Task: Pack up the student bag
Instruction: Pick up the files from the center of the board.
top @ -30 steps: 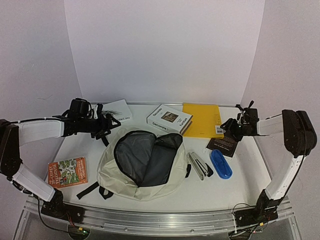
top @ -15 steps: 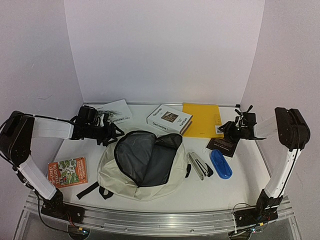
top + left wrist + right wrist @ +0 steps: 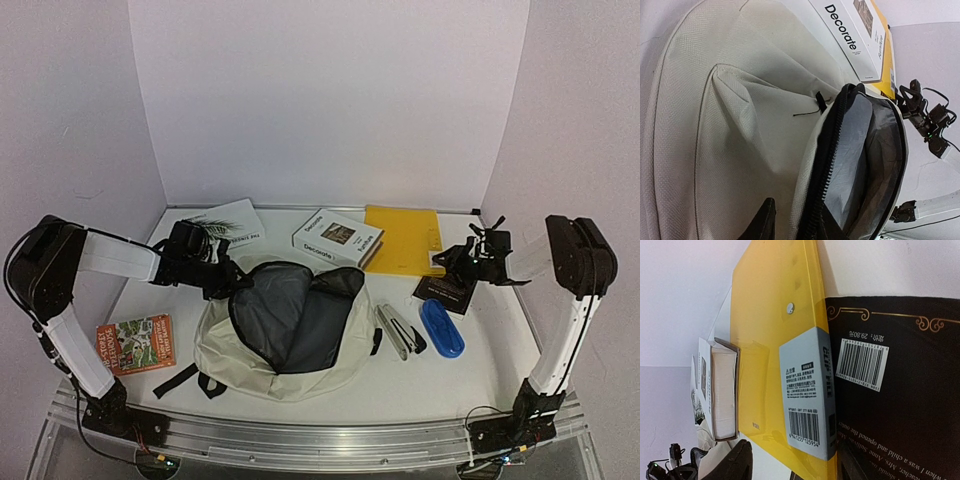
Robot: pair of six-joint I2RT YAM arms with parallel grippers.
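The student bag (image 3: 228, 345) lies in the middle of the table, cream fabric with its main zipper undone and grey lining showing. My left gripper (image 3: 222, 275) sits at its left rim. In the left wrist view the gripper (image 3: 797, 216) is still partly open around the black zipper edge of the bag (image 3: 740, 125), one finger outside on the cream cloth, the other inside on the lining. My right gripper (image 3: 452, 258) is low at the near right corner of the yellow folder (image 3: 405, 238). In the right wrist view that gripper (image 3: 790, 459) stands open astride the folder's (image 3: 770, 315) labelled corner, beside a black book (image 3: 910, 405).
A white "Decorate" book (image 3: 338, 238) lies behind the bag, next to the folder. The black book (image 3: 447, 291), a blue case (image 3: 441, 328) and a grey and white item (image 3: 395, 330) lie right of the bag. A colourful book (image 3: 135, 343) lies near left, a white booklet (image 3: 232, 222) far left.
My left gripper came down and right onto the bag's rim and narrowed around it. My right gripper drew its jaws in somewhat and edged towards the folder's corner.
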